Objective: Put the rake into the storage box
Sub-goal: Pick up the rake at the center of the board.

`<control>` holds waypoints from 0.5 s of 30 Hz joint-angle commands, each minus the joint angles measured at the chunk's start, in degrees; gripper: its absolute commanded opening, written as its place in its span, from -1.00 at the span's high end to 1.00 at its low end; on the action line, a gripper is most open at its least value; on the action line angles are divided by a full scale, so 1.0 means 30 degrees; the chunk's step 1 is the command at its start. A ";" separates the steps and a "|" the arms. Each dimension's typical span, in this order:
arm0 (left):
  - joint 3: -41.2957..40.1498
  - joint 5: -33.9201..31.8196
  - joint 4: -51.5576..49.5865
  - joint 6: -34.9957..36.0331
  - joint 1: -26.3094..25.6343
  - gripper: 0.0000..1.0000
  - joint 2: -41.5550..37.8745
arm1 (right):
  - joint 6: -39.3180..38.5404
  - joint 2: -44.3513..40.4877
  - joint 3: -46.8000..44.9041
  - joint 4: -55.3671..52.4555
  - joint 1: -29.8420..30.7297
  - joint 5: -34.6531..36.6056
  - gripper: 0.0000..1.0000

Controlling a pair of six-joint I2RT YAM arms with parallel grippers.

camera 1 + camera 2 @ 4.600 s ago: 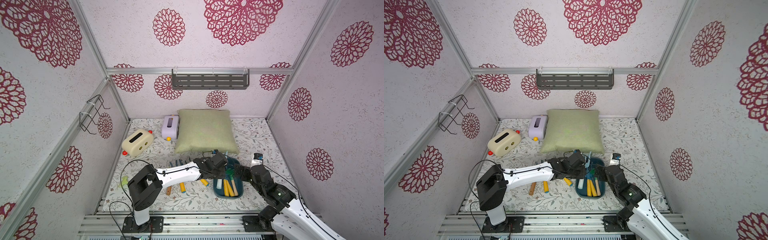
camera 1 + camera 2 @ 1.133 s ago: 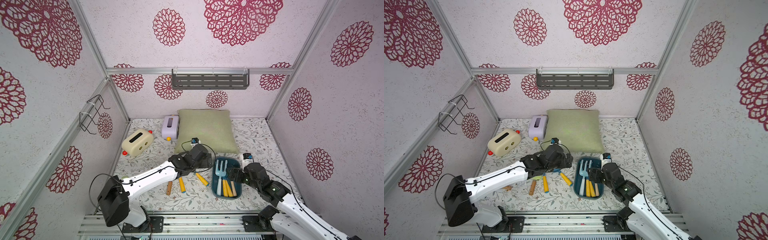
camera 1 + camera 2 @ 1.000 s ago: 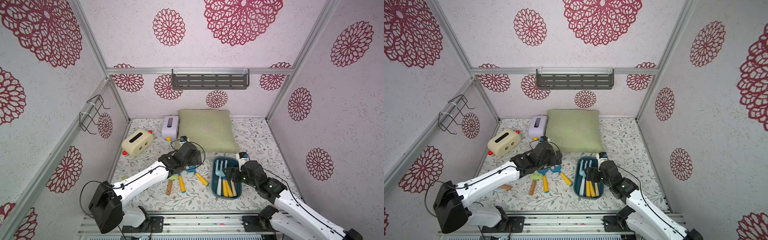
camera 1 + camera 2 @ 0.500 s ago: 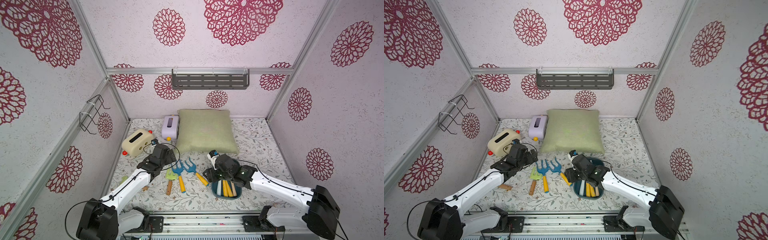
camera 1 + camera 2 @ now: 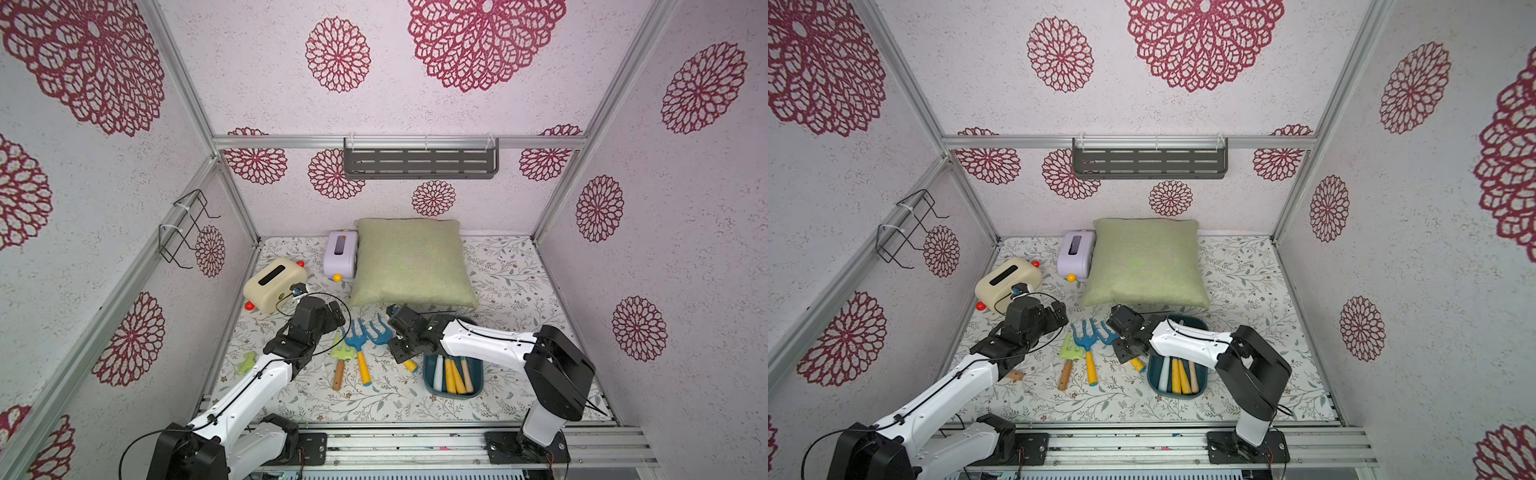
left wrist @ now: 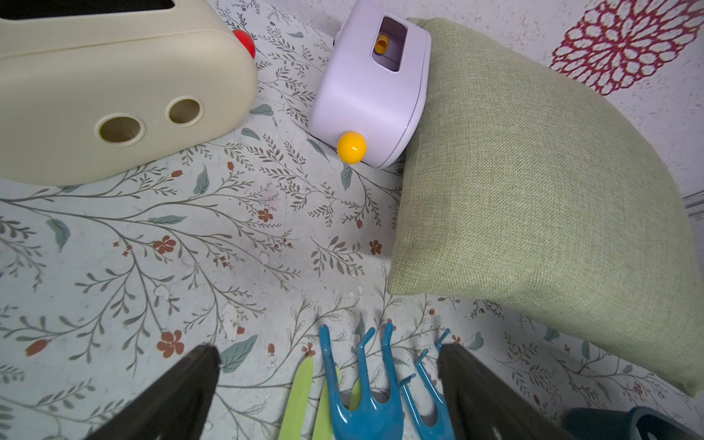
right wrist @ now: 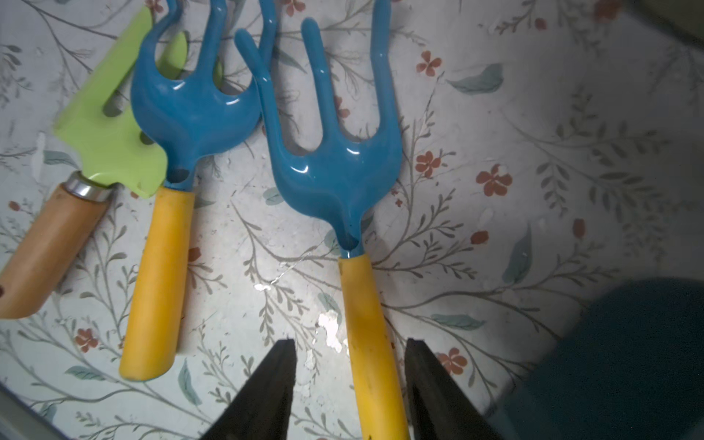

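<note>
The rake (image 7: 335, 160) has a blue three-tined head and a yellow handle. It lies flat on the floral mat just left of the storage box (image 5: 451, 395), and shows in both top views (image 5: 1108, 332). My right gripper (image 7: 350, 343) is open and low over the mat (image 5: 401, 353), one finger on each side of the rake's handle, with a gap still showing. The teal storage box (image 7: 628, 343) holds several tool handles. My left gripper (image 6: 327, 352) is open and holds nothing. It hovers by the tine tips (image 5: 334, 316).
Left of the rake lie a similar blue tool (image 7: 190, 110) and a green one with a wooden handle (image 7: 103, 133). Behind are a green pillow (image 5: 411, 262), a lilac box (image 5: 343, 253) and a cream box (image 5: 274, 284). A grey shelf (image 5: 419, 162) hangs on the back wall.
My right arm swung left from over the storage box to the rake's handle, and its jaws narrowed. My left arm drew back toward the left wall, and its jaws opened.
</note>
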 commanded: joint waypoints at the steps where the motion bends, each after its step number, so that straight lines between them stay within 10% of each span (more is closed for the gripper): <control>1: -0.0088 -0.0073 0.0468 0.0256 0.0160 -0.95 -0.0231 | -0.0567 0.0856 0.1223 -0.1217 0.0331 0.0966 -0.01; 15: -0.0154 -0.0131 0.0435 0.0274 0.0185 -0.95 -0.0490 | -0.0408 0.3544 0.2295 -0.1680 0.0530 0.1301 0.25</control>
